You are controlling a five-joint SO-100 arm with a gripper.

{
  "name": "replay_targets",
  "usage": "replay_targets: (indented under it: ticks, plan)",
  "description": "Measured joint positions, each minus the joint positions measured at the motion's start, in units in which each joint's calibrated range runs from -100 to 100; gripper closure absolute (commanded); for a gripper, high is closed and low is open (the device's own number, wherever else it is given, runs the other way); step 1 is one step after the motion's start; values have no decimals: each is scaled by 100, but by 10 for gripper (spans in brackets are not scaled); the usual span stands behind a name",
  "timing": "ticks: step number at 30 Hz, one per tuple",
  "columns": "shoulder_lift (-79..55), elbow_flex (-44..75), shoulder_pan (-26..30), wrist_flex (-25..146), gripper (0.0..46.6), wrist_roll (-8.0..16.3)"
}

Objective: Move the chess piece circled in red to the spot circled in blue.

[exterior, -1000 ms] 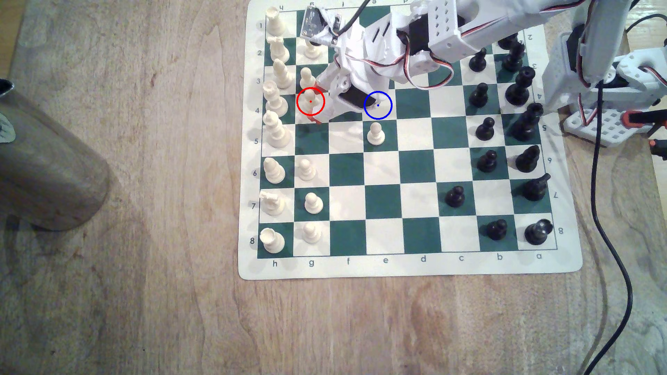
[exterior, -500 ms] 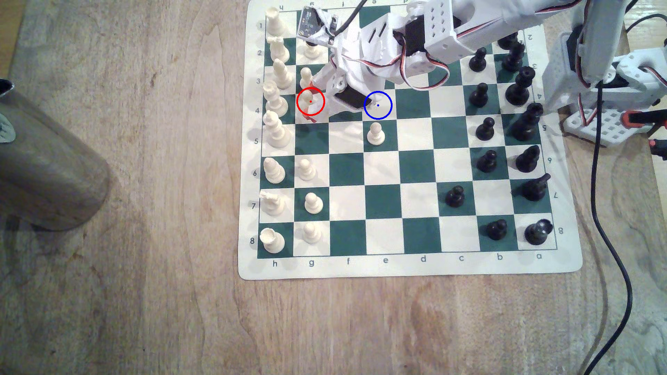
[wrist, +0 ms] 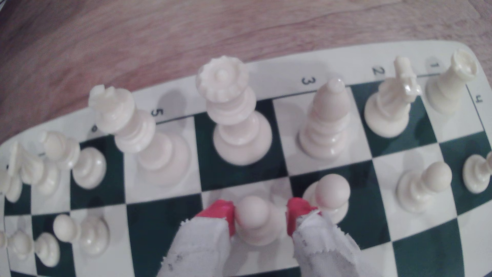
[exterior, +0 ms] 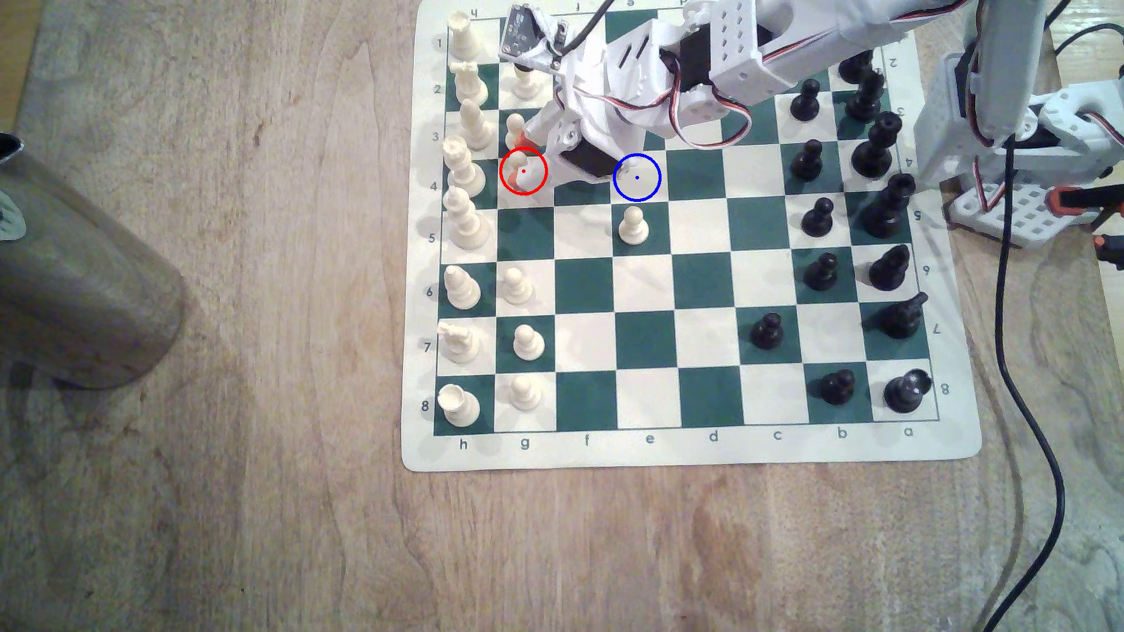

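On red-ringed square: gripper (wrist: 261,215) red-tipped, part-open, straddling ball-headed cream pawn (wrist: 255,221), grip unclear.

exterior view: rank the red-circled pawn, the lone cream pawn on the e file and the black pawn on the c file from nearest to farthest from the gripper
1. The red-circled pawn, between the fingers of the gripper.
2. The lone cream pawn, toward the exterior view's right, one row lower.
3. The black pawn, far toward the lower right.
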State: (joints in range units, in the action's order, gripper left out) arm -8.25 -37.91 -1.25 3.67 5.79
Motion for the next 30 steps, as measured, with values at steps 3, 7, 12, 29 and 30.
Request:
replay_targets:
  ticks: [3, 7, 12, 29, 30]
  plan:
    - [-8, 0, 0, 0, 430, 0]
    - [-8, 0, 0, 0, 451, 0]
    - [-8, 0, 0, 0, 461, 0]
    - [1466, -289, 118, 534, 464, 0]
    - [1793, -542, 111, 582, 464, 0]
